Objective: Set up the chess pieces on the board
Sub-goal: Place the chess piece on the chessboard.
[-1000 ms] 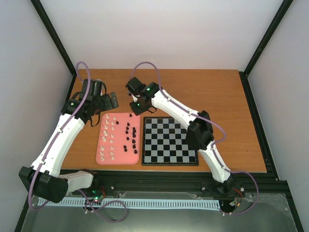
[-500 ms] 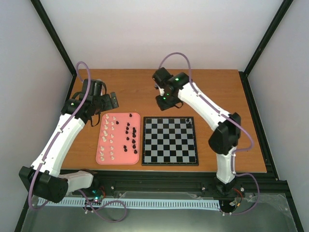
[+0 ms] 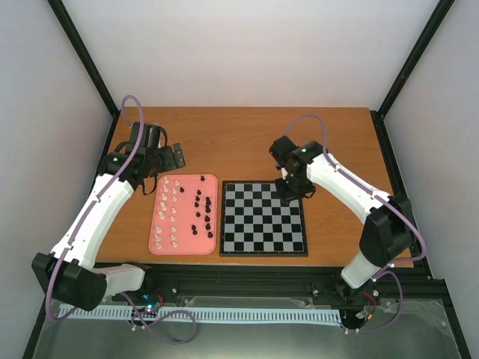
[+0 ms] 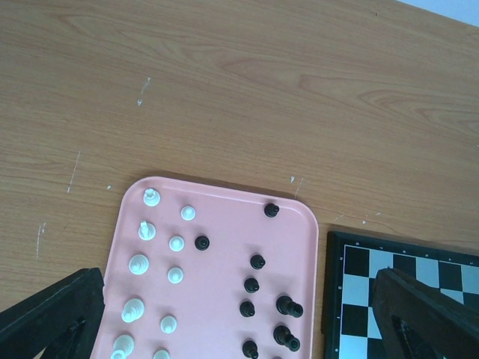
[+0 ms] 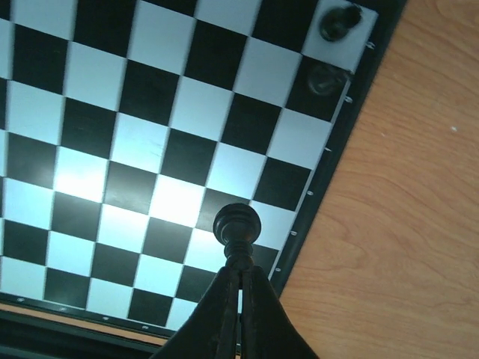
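A small black chess piece with a round head [image 5: 237,223] is pinched by its stem in the right gripper [image 5: 238,263], over the flat black-and-white checkered chessboard [image 3: 262,238] near its right edge. Two more black pieces [image 5: 338,21] stand on neighbouring squares at one board corner. Other cream pieces [image 4: 140,263] and black pieces [image 4: 251,285] sit in the pink rounded tray [image 3: 182,250] just left of the board, cream on its left side, black on its right. The left gripper [image 4: 238,318] hangs above the tray's far end, spread wide and holding nothing. Board and tray lie on the brown wooden tabletop [image 3: 247,142].
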